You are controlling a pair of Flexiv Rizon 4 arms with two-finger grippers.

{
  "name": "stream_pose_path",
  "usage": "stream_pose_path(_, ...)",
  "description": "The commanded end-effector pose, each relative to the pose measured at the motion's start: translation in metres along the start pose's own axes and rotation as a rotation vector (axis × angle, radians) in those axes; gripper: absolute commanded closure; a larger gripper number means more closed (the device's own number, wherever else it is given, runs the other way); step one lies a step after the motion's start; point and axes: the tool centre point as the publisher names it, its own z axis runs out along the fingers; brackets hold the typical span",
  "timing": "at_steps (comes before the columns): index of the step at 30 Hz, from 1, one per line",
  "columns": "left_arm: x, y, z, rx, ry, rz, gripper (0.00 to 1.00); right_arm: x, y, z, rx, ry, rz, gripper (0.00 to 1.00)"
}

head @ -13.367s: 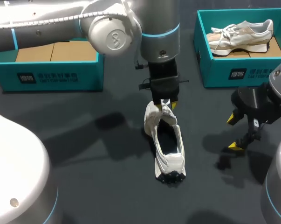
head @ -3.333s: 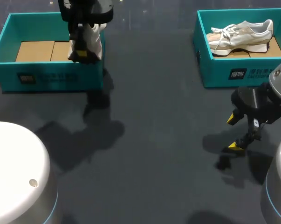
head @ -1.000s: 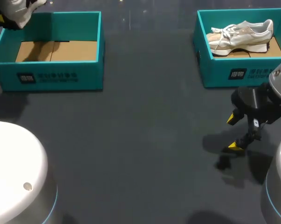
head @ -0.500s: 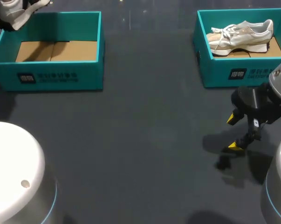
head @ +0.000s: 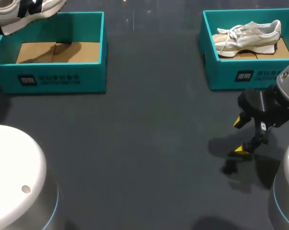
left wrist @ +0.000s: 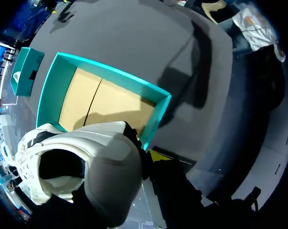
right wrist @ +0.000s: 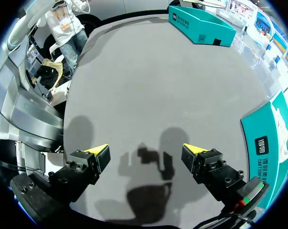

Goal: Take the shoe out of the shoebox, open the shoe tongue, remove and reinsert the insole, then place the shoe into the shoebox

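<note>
my left gripper (left wrist: 151,160) grips the shoe (head: 7,21) above the shoebox (head: 58,79) at 10 o'clock, so only lowering it in seems left, while my right gripper (right wrist: 146,150) hangs open.

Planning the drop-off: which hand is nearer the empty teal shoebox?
Left. The left hand holds the white shoe above a corner of the empty teal shoebox; the right hand hangs open across the table, beside the other teal shoebox.

White shoe (head: 27,10) (left wrist: 77,167), aloft and tilted, opening upward, over the far-left corner of the open teal shoebox (head: 53,79) (left wrist: 155,121); box floor brown cardboard.
</note>
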Motion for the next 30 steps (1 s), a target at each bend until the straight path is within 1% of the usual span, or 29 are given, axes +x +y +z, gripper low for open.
stream_pose_path(1, 0.004, -0.002, 0.006, -0.001, 0.011, 0.163, 1.0, 0.002, -0.001, 0.0, 0.001, -0.003, 0.0, 0.0)
stream_pose_path(13, 0.004, -0.002, 0.006, -0.001, 0.011, 0.163, 1.0, 0.002, -0.001, 0.0, 0.001, -0.003, 0.0, 0.0)
stream_pose_path(14, 0.002, -0.002, 0.007, -0.036, 0.013, 0.189, 1.0, 0.002, -0.001, 0.0, 0.001, -0.003, 0.0, 0.0)
stream_pose_path(15, 0.001, -0.002, 0.009, -0.049, 0.014, 0.222, 1.0, 0.002, -0.001, 0.0, 0.001, -0.003, 0.0, 0.0)
stream_pose_path(23, 0.003, 0.001, 0.024, -0.041, 0.015, 0.398, 1.0, 0.002, -0.001, 0.0, 0.001, -0.003, 0.0, 0.0)
stream_pose_path(26, 0.004, 0.0, 0.032, -0.038, 0.034, 0.412, 1.0, 0.002, -0.001, 0.0, 0.001, -0.003, 0.0, 0.0)
stream_pose_path(30, 0.004, -0.001, 0.036, -0.026, 0.041, 0.419, 1.0, 0.002, -0.001, 0.0, 0.001, -0.003, 0.0, 0.0)
